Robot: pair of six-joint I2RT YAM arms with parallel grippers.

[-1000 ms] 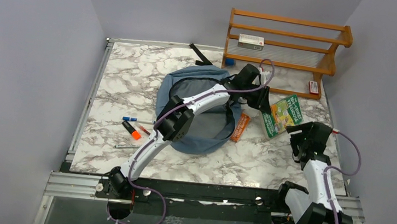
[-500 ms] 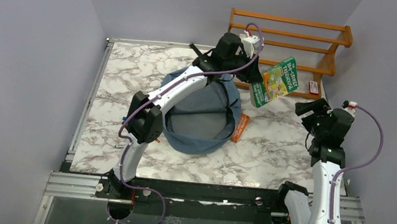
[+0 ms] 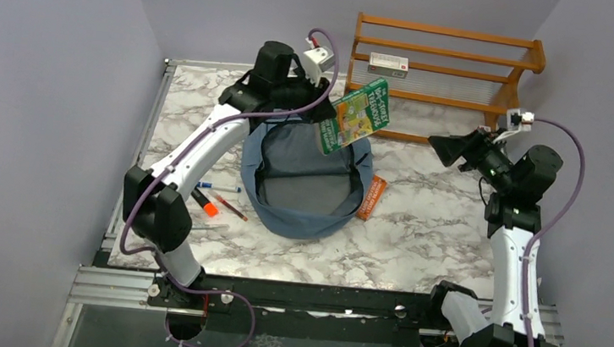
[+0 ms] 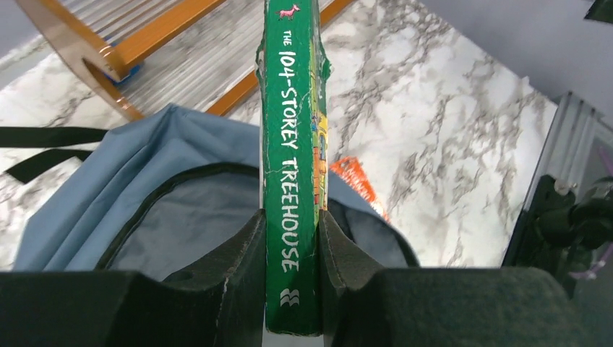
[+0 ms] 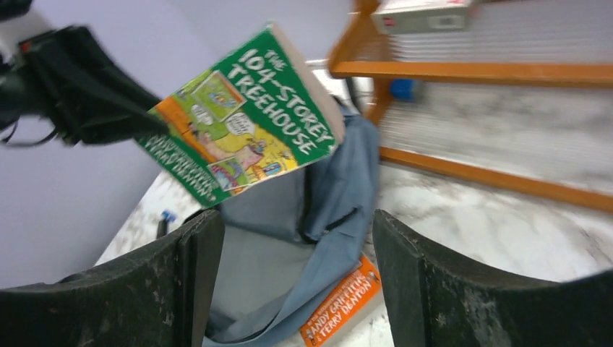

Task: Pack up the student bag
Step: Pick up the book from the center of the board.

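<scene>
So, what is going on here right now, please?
The left pincer is shut on a green paperback book, gripping it at the spine, and holds it in the air above the far side of the open dusty-blue fabric backpack on the marble table. The right pincer is open, empty, raised at the right and pointing toward the book. A thin orange book lies on the table beside the backpack, not yet packed.
</scene>
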